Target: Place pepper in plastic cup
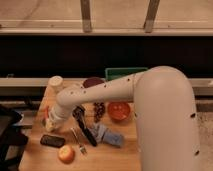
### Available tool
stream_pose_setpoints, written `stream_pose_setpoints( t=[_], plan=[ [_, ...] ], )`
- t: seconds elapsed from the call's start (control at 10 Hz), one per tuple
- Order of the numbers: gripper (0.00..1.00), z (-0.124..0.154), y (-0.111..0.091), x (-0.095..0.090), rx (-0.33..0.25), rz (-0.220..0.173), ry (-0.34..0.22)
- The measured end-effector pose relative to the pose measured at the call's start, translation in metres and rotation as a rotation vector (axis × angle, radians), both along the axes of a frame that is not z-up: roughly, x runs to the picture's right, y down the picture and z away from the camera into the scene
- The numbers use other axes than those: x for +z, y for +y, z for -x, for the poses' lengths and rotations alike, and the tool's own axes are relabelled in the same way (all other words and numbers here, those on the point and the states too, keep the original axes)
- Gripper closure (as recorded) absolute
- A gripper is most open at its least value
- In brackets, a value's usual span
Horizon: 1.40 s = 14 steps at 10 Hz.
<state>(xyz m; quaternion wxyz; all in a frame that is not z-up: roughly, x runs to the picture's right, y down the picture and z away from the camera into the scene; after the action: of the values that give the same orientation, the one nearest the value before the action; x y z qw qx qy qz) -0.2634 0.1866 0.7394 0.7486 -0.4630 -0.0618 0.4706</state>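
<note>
the white arm (150, 100) reached from the right across the wooden table (35, 150), its bulk covering much of the table's right side. the gripper (49, 125) sat low at the left edge of the table, at the end of the arm's wrist. the arm's own wrist stood in the way of it, so i cannot tell how the gripper stood. a thin sliver of orange-red, the pepper (47, 112), showed just above the gripper at the left edge, mostly hidden behind the wrist. the plastic cup could not be made out.

around it: a cream-white cup (55, 83) stood at the back left, a purple bowl (91, 81) behind the arm, and a green bin (125, 73) at the back. an orange bowl (119, 111) sat just under the arm, with a dark bunch of grapes (99, 110) to its left. a black utensil (85, 127) lay in the middle, a blue-grey cloth (111, 136) beside it, a dark flat item (52, 141) at front left, and an apple (66, 154) near the front edge.
</note>
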Motion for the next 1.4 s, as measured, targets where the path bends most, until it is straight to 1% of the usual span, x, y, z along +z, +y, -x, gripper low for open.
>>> stream_pose_setpoints(
  t=[0.1, 0.2, 0.4, 0.7, 0.9, 1.0, 1.1, 1.3, 1.4],
  plan=[
    [0.32, 0.001, 0.002, 0.001, -0.007, 0.008, 0.000],
    [0.27, 0.001, 0.003, 0.002, -0.013, 0.014, 0.001],
    [0.26, 0.002, 0.003, 0.002, -0.017, 0.017, 0.003],
    [0.26, 0.001, -0.001, 0.001, -0.015, 0.008, 0.011],
    [0.26, -0.002, -0.013, -0.005, -0.003, -0.023, 0.020],
    [0.26, -0.004, -0.024, -0.011, 0.006, -0.054, 0.024],
    [0.26, -0.007, -0.037, -0.019, 0.017, -0.092, 0.030],
    [0.26, -0.014, -0.074, -0.037, 0.047, -0.209, 0.060],
    [0.26, -0.019, -0.095, -0.043, 0.073, -0.279, 0.085]
  ],
)
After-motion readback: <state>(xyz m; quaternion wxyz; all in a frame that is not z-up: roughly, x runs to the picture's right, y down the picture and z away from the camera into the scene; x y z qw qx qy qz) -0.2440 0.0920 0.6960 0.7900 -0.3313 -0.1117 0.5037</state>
